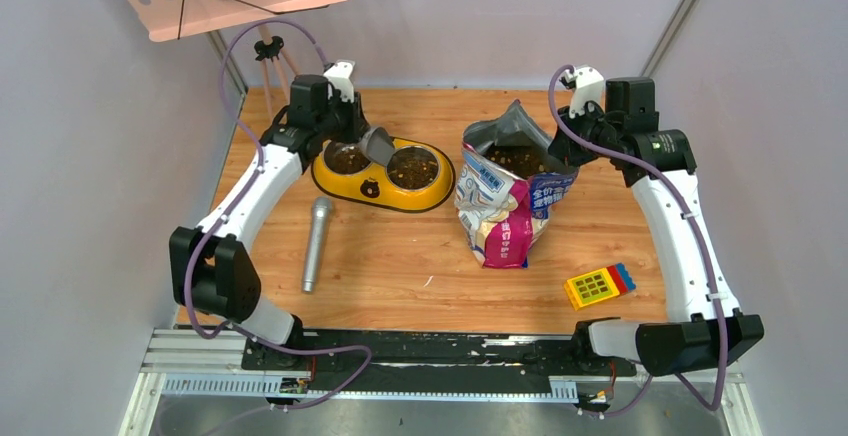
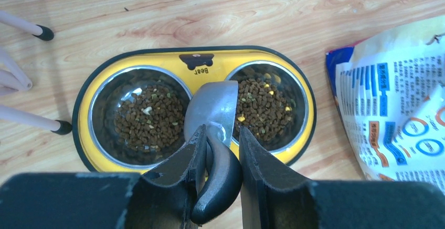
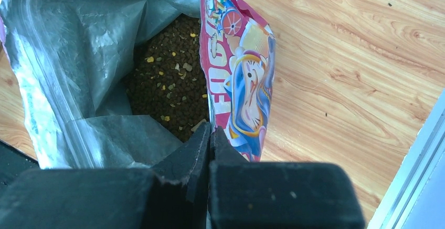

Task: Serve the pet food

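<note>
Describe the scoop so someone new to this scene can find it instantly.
On the wooden table, look back left for the yellow double-bowl feeder. Above its middle, the left hand grips a scoop by its dark handle. Unlike the grey microphone lying flat nearby, it is held up and has a curved metal blade.

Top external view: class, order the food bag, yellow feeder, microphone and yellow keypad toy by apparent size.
1. Food bag.
2. Yellow feeder.
3. Microphone and keypad toy: one longer, one wider, roughly alike.
</note>
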`<state>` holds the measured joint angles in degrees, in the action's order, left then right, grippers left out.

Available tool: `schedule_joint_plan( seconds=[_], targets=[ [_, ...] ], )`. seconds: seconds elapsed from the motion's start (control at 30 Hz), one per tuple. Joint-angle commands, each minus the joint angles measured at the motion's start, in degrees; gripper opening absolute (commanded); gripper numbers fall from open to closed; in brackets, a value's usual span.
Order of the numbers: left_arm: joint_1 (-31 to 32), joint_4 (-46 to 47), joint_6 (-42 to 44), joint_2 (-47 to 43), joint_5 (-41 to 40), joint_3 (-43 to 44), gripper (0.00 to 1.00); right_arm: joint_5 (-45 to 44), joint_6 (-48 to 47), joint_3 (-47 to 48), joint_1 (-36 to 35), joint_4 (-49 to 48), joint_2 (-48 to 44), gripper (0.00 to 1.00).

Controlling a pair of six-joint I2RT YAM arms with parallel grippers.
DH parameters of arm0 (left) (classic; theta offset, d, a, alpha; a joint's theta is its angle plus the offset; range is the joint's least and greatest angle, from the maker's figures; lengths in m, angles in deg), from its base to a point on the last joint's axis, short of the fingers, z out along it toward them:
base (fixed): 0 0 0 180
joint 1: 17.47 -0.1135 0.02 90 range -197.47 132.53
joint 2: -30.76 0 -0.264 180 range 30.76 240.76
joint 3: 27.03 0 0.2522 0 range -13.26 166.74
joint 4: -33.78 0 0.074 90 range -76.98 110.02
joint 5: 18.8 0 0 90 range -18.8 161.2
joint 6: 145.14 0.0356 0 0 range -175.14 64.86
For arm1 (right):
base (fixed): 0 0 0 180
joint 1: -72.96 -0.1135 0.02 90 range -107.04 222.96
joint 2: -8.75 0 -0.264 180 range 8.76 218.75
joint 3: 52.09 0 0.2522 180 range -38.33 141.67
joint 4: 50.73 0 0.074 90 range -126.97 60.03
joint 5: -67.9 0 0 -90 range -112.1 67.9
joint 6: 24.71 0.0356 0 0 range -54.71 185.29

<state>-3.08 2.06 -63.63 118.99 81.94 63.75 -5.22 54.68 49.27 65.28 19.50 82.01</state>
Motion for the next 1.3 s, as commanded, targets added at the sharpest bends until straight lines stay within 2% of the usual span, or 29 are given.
schedule_joint_plan(
  seconds=[0.0,0.2,0.33,0.53,0.7,0.77,0.87,1.0,1.1,1.27],
  targets=[
    [0.2,-1.5,2.9,-7.7,4.6,1.6,0.00,0.3,0.5,5.0,0.2,0.7,0.5,0.00],
    [0.4,-5.0,2.1,-14.0,13.5,4.7,0.00,-2.3,1.2,11.8,0.3,-1.2,5.6,0.00],
    [0.8,-4.9,-2.7,-15.6,15.2,12.8,0.00,-1.9,2.8,19.7,0.3,-1.7,10.4,0.00],
    [1.7,-2.9,-12.9,-9.9,20.9,28.1,0.00,1.0,5.4,26.2,0.3,-1.8,14.2,0.00],
    [7.8,-5.6,-13.3,-0.7,31.3,38.4,0.00,2.2,7.0,26.3,0.1,-1.9,14.1,0.00],
    [10.6,-7.5,-12.6,2.4,32.9,41.6,0.00,3.0,8.0,26.1,0.2,-2.0,13.9,0.00],
    [14.8,-9.1,-9.7,5.1,30.7,42.0,0.00,3.7,8.5,26.2,0.0,-2.1,13.6,0.00],
    [19.4,-14.6,-6.0,8.3,23.0,44.4,0.00,4.4,9.8,25.7,-0.1,-2.0,12.5,0.00],
    [22.7,-17.3,-5.0,9.7,8.4,45.6,0.00,5.1,9.8,24.3,-0.5,-2.1,11.6,0.00],
    [27.5,-21.0,-5.2,15.6,-2.1,49.7,0.00,4.8,9.8,25.5,-1.2,-2.2,12.0,0.00]
  ],
)
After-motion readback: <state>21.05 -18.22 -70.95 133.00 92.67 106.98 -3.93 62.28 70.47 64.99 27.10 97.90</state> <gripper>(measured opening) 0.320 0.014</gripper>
